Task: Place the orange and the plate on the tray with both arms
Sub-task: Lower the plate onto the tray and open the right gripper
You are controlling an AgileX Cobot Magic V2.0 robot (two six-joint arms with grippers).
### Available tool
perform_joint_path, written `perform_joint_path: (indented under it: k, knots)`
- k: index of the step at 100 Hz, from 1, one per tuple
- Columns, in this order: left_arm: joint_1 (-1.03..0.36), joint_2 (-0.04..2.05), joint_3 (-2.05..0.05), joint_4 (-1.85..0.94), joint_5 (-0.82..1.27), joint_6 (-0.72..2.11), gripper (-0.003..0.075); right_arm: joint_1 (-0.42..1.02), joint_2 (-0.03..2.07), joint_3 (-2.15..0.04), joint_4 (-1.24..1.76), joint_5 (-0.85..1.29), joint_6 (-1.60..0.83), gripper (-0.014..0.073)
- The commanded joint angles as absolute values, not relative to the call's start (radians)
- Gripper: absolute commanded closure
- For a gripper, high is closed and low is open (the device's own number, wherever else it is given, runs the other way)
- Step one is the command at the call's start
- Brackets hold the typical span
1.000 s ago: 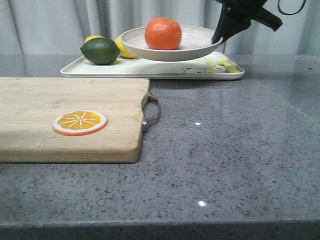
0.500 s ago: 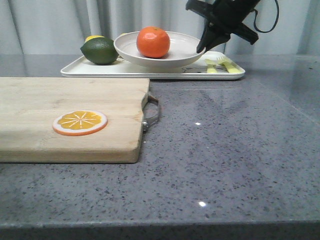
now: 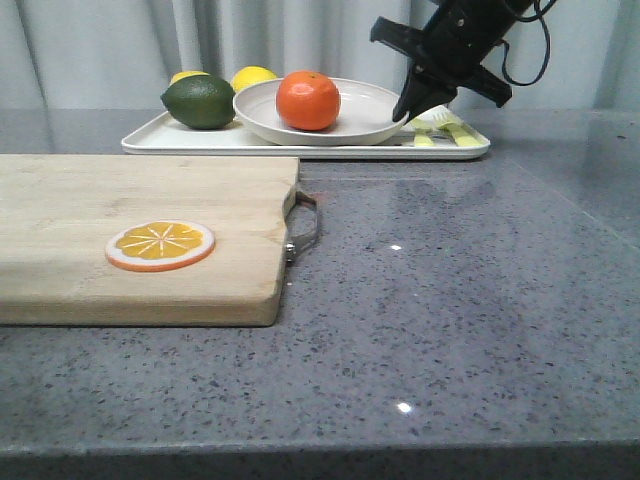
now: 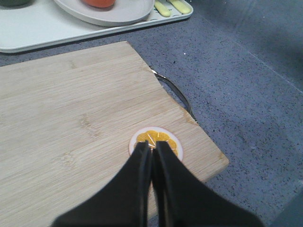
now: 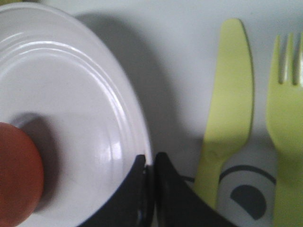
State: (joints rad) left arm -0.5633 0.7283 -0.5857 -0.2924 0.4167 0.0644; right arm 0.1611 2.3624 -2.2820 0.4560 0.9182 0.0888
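Observation:
The orange (image 3: 308, 99) sits in the off-white plate (image 3: 360, 125), and the plate rests on the white tray (image 3: 150, 138) at the back of the table. My right gripper (image 3: 404, 112) is shut on the plate's right rim (image 5: 142, 142); the orange shows at the edge of the right wrist view (image 5: 16, 175). My left gripper (image 4: 152, 147) is shut and empty, held above the wooden cutting board over a flat orange slice (image 4: 165, 138). The left gripper is out of the front view. The plate (image 4: 118, 14) and tray (image 4: 42, 33) also show in the left wrist view.
A green avocado (image 3: 200, 102) and a yellow lemon (image 3: 252, 76) lie on the tray's left part. Yellow cutlery is on the tray beside the plate. The wooden cutting board (image 3: 120, 200) with a metal handle (image 3: 305, 225) and the orange slice (image 3: 160, 245) fills the front left.
My right gripper has lowered the plate with the orange from above the tray down onto it, shifting slightly left. The left gripper's earlier state is not shown.

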Motion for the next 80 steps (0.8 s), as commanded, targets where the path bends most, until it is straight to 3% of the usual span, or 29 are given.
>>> perform_joint_path:
  k: [1, 12, 35, 80]
  knots:
    - [-0.561, 0.723, -0.613, -0.309, 0.342, 0.058, 0.0739, 0.159, 2.3, -2.316, 0.477, 0.882, 0.08, 0.0652]
    - [-0.561, 0.723, -0.613, -0.309, 0.342, 0.058, 0.0739, 0.159, 2.301, -2.316, 0.477, 0.883, 0.08, 0.062]
    - [-0.561, 0.723, -0.613, -0.309, 0.342, 0.058, 0.0739, 0.159, 2.301, -2.316, 0.477, 0.883, 0.08, 0.0426]
    - [-0.561, 0.723, -0.615, -0.309, 0.341, 0.058, 0.0739, 0.13, 2.237, -2.317, 0.457, 0.953, 0.079, 0.0419]
